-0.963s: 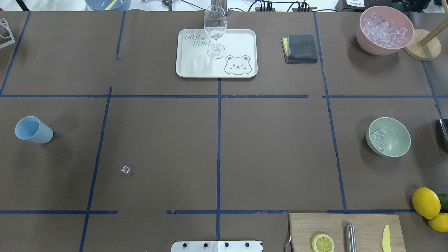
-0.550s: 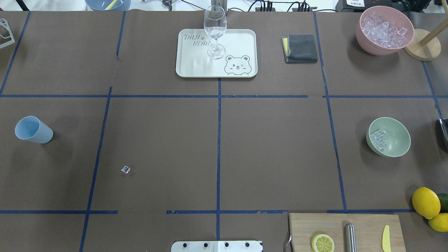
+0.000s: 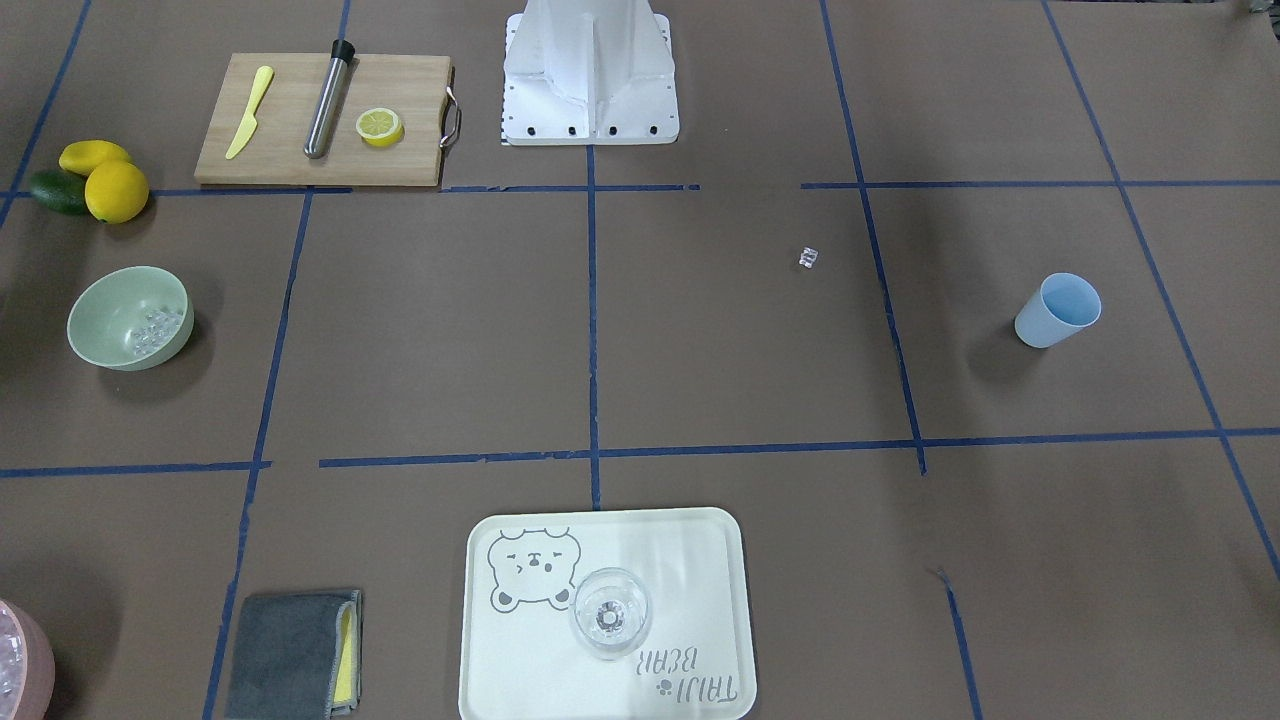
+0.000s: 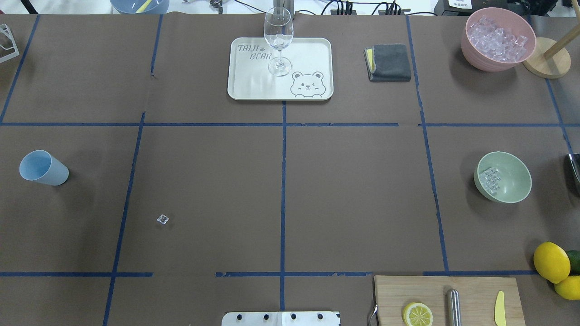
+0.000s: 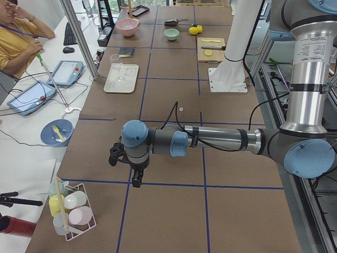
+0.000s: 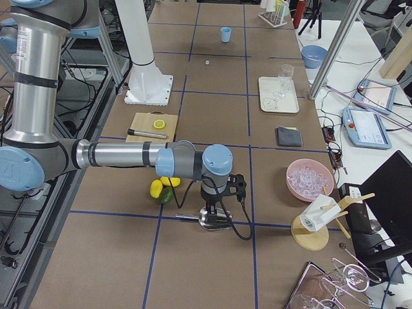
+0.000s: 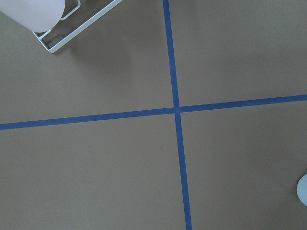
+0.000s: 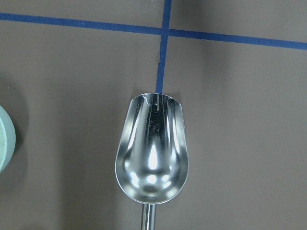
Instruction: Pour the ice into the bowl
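Note:
The pale green bowl (image 4: 514, 174) stands at the table's right side with a small heap of ice (image 4: 489, 179) inside it. One stray ice cube (image 4: 162, 219) lies on the table left of centre. The light blue cup (image 4: 43, 168) stands at the far left and looks empty. My left gripper (image 5: 132, 178) hangs over bare table beyond the cup; I cannot tell if it is open or shut. My right gripper (image 6: 209, 207) is just above an empty metal scoop (image 8: 152, 151) beside the bowl's rim (image 8: 5, 143); it does not grip the scoop.
A pink bowl (image 4: 471, 50) full of ice stands at the back right by a wooden stand (image 4: 546, 59). A wine glass (image 4: 278, 38) is on a tray (image 4: 308, 54), with a grey cloth (image 4: 389, 62) beside it. A cutting board (image 4: 471, 290) and lemons (image 4: 550, 261) lie at the front right.

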